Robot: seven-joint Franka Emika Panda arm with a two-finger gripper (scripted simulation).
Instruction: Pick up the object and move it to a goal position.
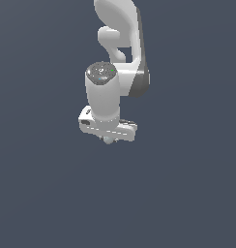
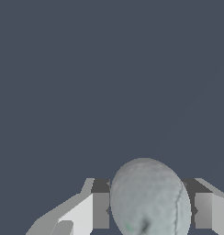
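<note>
In the wrist view the ball (image 2: 149,198), pale grey-white and faintly mottled, sits between the two fingers (image 2: 100,210), which press on it from 9 and 3 o'clock. The gripper (image 2: 151,209) is pinching it. Beyond lies only flat slate-blue ground (image 2: 109,82). In the exterior view the ball (image 1: 108,140) peeks out at 6 o'clock beneath the gripper (image 1: 108,137), with the white arm (image 1: 121,29) rising toward 12 o'clock.

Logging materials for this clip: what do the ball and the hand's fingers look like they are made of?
Ball: pale grey-white, matte, faintly mottled with a thin seam line; perhaps rubber or plastic, the render leaves it open. Fingers of the hand: flat grey pads on white housings, smooth and unreflective, like hard plastic or painted metal. They flank the ball closely.
</note>
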